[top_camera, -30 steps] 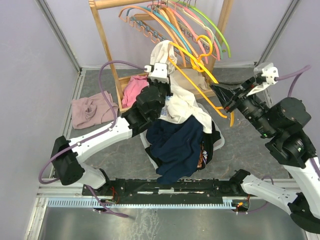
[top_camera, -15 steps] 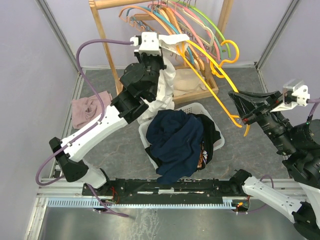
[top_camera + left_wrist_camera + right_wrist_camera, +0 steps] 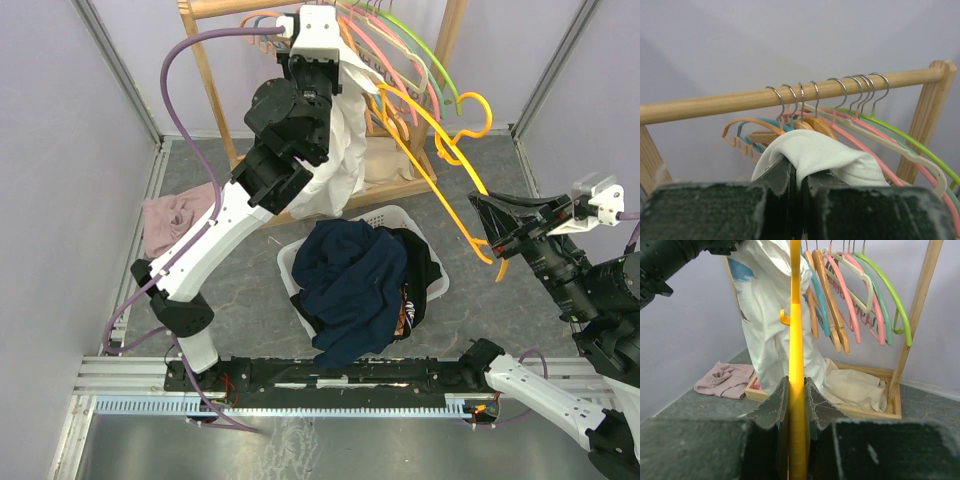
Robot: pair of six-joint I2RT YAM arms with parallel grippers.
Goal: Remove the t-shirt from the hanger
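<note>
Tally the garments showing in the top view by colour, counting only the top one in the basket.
White t-shirt: 1
Dusty pink garment: 1
Cream garment: 1
Navy garment: 1
Total: 4

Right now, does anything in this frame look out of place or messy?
Yes. A pink garment lies crumpled on the table at far left, and a navy garment spills over the near rim of the laundry basket. Loose clothes, not damage.
</note>
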